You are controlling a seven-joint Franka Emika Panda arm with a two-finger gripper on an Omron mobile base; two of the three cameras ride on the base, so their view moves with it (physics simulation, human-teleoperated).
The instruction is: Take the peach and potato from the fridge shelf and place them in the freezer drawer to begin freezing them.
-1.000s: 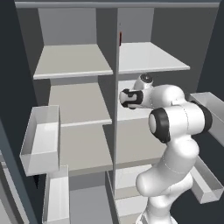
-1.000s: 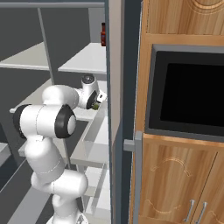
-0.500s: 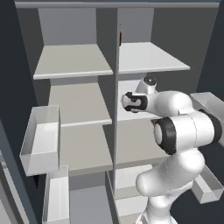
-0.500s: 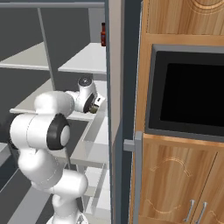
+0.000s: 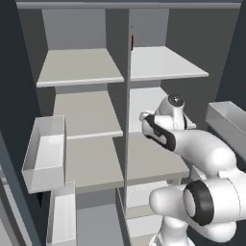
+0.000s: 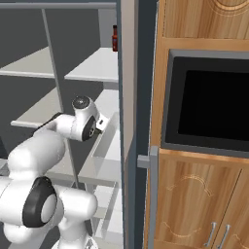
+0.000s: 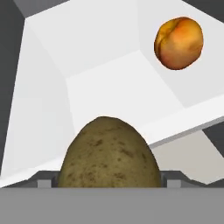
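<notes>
Right up against the camera in the hand view sat the potato [image 7: 108, 153], big and speckled, held between the gripper's fingers, lifted off the glossy white fridge shelf [image 7: 144, 92]; the fingertips themselves were hidden low in that picture, so whether the gripper [image 5: 144, 118] stood wide or narrow, I could not tell, but the picture showed it holding the potato. Beyond the potato, further back on the shelf and off to one side, rested the peach [image 7: 178, 43], well apart from it. The danger, as I judged it: that potato was rounded and the shelf slick, so a push forward with the fingers off-centre could nudge it and send it rolling deeper, perhaps toward the peach, instead of seating it between the pads. From the left base view the arm [image 5: 192, 144] reached into the right-hand column of the open fridge, just past the centre divider [image 5: 129, 96]. A translucent bin [image 5: 45, 149] hung on the left side. Farther off, in the right base view, a small dark bottle [image 6: 115, 39] stood on an upper shelf, with wooden cabinets [image 6: 199, 194] and a black oven window [image 6: 214, 104] alongside.
</notes>
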